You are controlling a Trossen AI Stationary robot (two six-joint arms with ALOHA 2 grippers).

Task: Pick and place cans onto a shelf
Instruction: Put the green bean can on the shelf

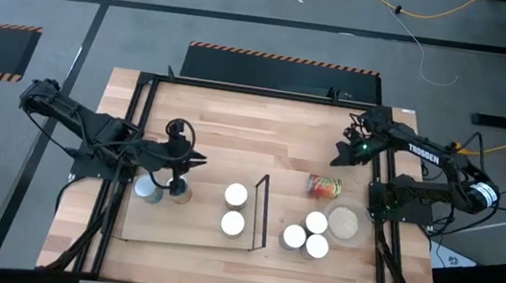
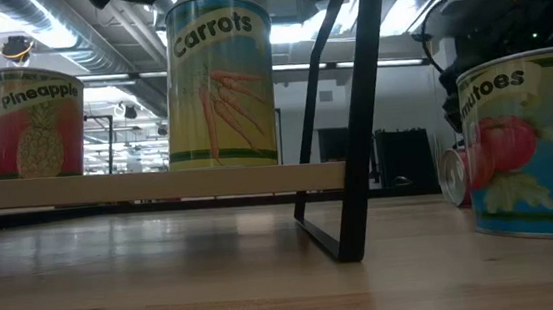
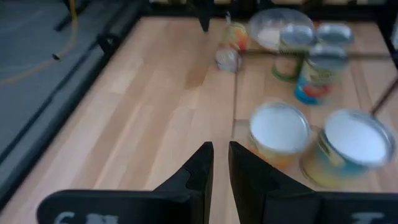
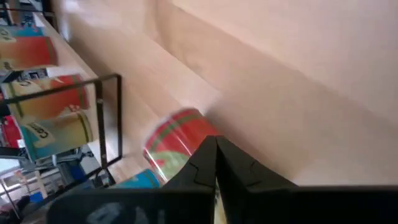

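The shelf (image 1: 189, 230) is a pale board on the table with a black upright frame (image 1: 260, 210) at its right end. Two cans (image 1: 236, 195) (image 1: 232, 223) stand on it near the frame, and two more (image 1: 148, 189) (image 1: 177, 188) at its left end. Right of the frame three cans (image 1: 309, 235) stand on the table. A red-and-yellow can (image 1: 324, 186) lies on its side. My left gripper (image 3: 221, 162) hovers over the shelf's left end, narrowly open with nothing between its fingers. My right gripper (image 4: 216, 152) is shut, just beyond the fallen can (image 4: 177, 140) on its far side.
A flat round beige dish (image 1: 344, 221) sits beside the three standing cans near the table's right edge. Black frame rails (image 1: 129, 126) run along the table's left and right sides. Bare tabletop (image 1: 254, 132) stretches across the far half.
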